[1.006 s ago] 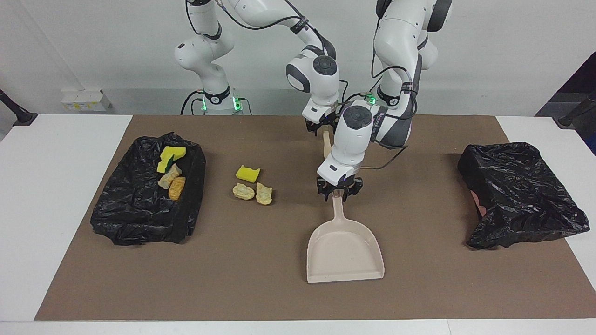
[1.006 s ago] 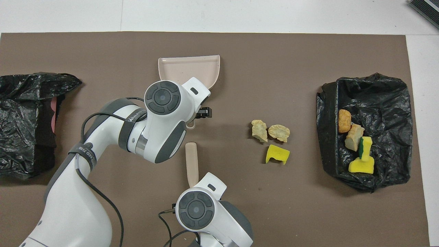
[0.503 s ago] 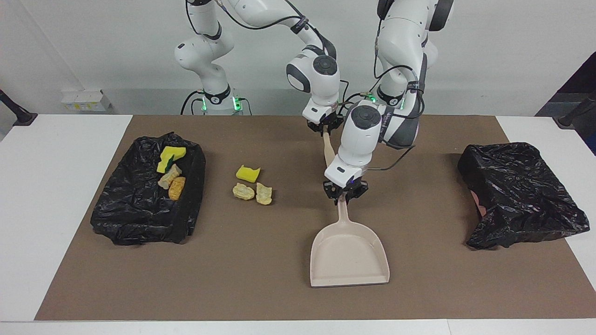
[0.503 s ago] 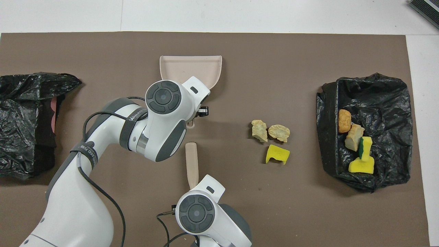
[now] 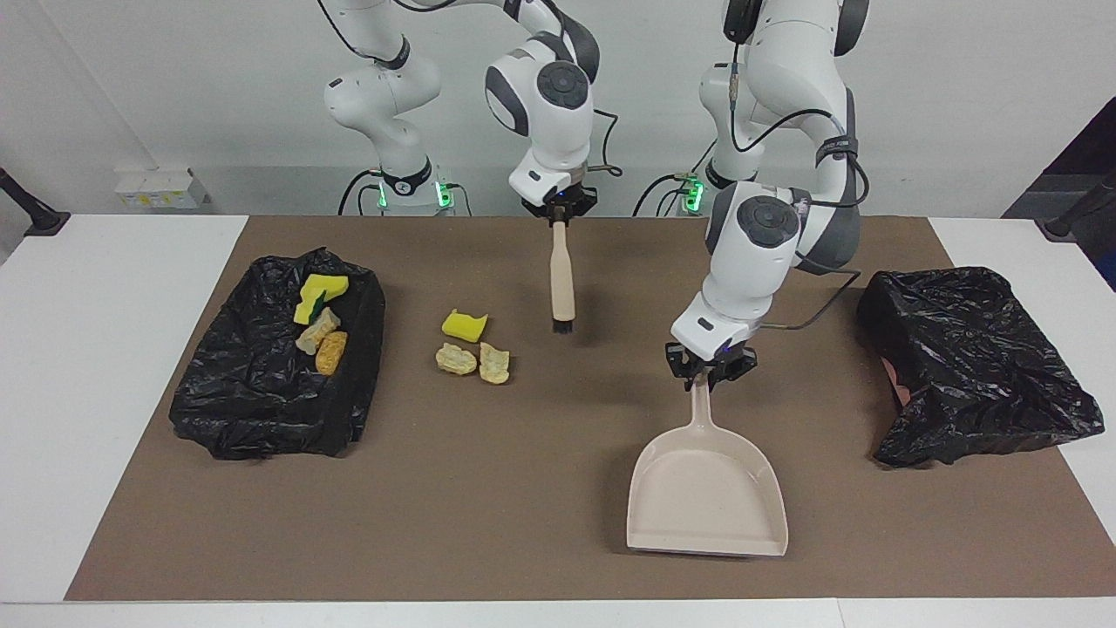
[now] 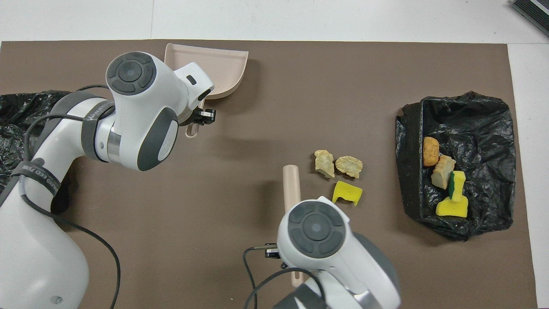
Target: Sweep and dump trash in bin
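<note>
The left gripper (image 5: 710,370) points down, its wrist bent low from an arm that comes in from its base and folds at the elbow; its fingers are clamped on the handle of the beige plastic dustpan (image 5: 708,488), which hangs in the air. The right gripper (image 5: 559,209) also points straight down from a raised, sharply bent wrist, closed around the handle of the beige long-handled brush (image 5: 562,277), held roughly level, bristles down.
</note>
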